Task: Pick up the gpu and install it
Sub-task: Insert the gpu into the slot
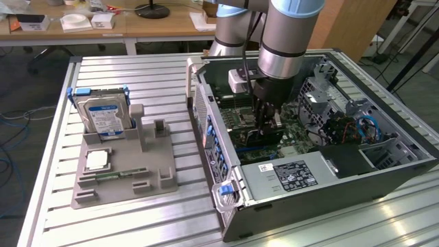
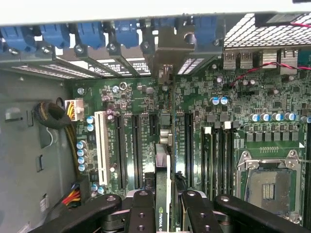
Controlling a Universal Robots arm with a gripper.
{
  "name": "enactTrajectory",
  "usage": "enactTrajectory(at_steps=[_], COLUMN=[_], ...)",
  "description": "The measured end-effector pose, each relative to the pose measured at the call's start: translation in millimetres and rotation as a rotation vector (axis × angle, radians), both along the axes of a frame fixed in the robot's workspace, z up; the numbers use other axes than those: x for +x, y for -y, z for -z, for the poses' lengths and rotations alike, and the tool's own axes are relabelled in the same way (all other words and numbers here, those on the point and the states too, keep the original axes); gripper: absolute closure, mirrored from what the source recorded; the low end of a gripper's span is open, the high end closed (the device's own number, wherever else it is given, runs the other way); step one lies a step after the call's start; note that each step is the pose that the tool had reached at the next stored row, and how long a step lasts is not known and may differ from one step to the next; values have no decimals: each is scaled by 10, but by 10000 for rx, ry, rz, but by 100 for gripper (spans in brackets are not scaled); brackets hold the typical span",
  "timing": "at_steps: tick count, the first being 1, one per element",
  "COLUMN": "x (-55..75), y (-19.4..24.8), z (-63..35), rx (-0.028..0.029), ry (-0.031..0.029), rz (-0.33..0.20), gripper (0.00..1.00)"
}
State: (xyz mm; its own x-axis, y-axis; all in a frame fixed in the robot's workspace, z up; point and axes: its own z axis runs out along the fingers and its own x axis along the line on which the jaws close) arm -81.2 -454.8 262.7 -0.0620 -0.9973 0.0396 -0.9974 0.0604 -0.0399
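1. Slatted metal table [image 1: 137, 221]: carries the computer case and the grey tray. The claw [image 1: 266, 121] hangs above it on a vertical arm.
2. Computer case [image 1: 384, 177]: lies on its side with the open face up. The claw is down inside it, with walls all round. Blue cables [image 1: 370, 126] and a drive cage sit to the exterior view's right of the claw.
3. Circuit board [image 2: 204, 97]: lines the case floor directly under the claw. Long black slots [image 2: 136, 141] and one white slot [image 2: 102, 145] run below and beside the claw. A bare processor socket [image 2: 267, 182] lies a little further off.
4. Grey tray [image 1: 123, 188]: well apart from the claw, to the exterior view's left.
   - Hard drive [image 1: 103, 116], standing upright in the end rack.
   - Square chip [image 1: 96, 160], lying flat.
   - Narrow memory stick [image 1: 113, 175], lying flat.
5. Labelled power box [image 1: 291, 175]: in a case corner near the claw, on the camera side.
6. Graphics card [image 2: 163, 179]: clamped on edge between the claw's fingers [image 2: 141, 208].
   - Seen edge-on, it is thin, with a green board, a pale strip and small logo print.
   - It sits over the black slots. I cannot tell whether it touches one.
7. Blue clips [image 2: 87, 34]: a row along the case's rear wall, beyond the card's far end.
8. Red and yellow wires [image 2: 70, 196]: beside the claw, near the white slot.
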Motion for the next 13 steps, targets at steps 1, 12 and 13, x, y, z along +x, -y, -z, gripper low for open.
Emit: enactTrajectory(at_steps=[1,12,13], x=[0,0,0], y=[0,-1,-1], z=[0,8,8], rx=[0,1,0], ry=[0,0,0], rz=[-1,-33,-57], gripper=[74,74,74])
